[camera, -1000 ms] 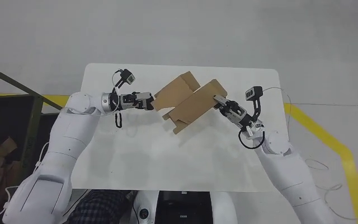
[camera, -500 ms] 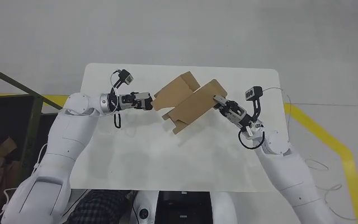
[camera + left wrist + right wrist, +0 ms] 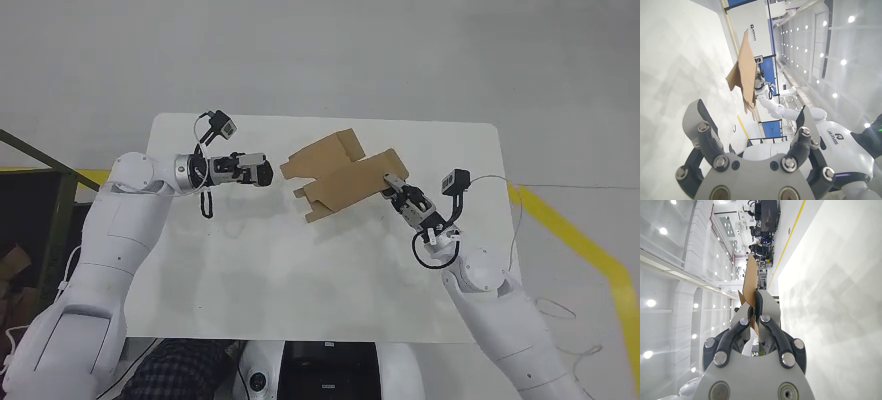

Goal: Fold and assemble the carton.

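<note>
Over the far middle of the table [image 3: 250,290], you've got the carton [image 3: 345,172] flattened and unassembled, held clear of the surface. Right gripper [image 3: 392,186] is clamped on the carton's edge at the end nearest that arm, cardboard pinched between both pads. Left gripper [image 3: 268,170] sits near the opposite end, not touching it, fingers [image 3: 702,111] spread wide with nothing between them.
</note>
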Controlling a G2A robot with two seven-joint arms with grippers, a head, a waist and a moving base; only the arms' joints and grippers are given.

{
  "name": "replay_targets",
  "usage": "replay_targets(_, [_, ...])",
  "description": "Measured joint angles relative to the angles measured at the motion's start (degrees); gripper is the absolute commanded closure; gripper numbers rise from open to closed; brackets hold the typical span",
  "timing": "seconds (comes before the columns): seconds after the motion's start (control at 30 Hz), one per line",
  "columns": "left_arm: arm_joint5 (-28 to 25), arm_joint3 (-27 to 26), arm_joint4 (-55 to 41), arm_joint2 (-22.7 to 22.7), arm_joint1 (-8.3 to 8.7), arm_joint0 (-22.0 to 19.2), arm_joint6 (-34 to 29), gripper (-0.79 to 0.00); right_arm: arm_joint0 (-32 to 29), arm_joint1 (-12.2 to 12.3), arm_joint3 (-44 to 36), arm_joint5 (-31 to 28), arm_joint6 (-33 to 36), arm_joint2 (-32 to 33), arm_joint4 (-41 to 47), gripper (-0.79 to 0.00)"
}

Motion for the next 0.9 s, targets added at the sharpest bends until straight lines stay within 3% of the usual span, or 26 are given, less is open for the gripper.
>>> replay_targets(0.23, [1.18,0.03,-3.57,1.78,-0.67,-0.44,-1.12,-0.785,-2.97,-0.15,-2.93,0.76,-2.73,0.81,-2.05,0.0])
replay_targets(0.53, [2.36,5.11,-8.39,5.51,-2.72,-3.01,-1.01,-0.785,-3.66,-0.67,-3.57,0.31,-3.59,0.85,-3.39,0.0])
replay_targets(0.9, [3.89,7.76,-11.05,8.05,-4.39,-5.08,-3.52,-0.785,-3.48,-1.48,-2.65,-0.41,-5.55,0.21,-5.75,0.0])
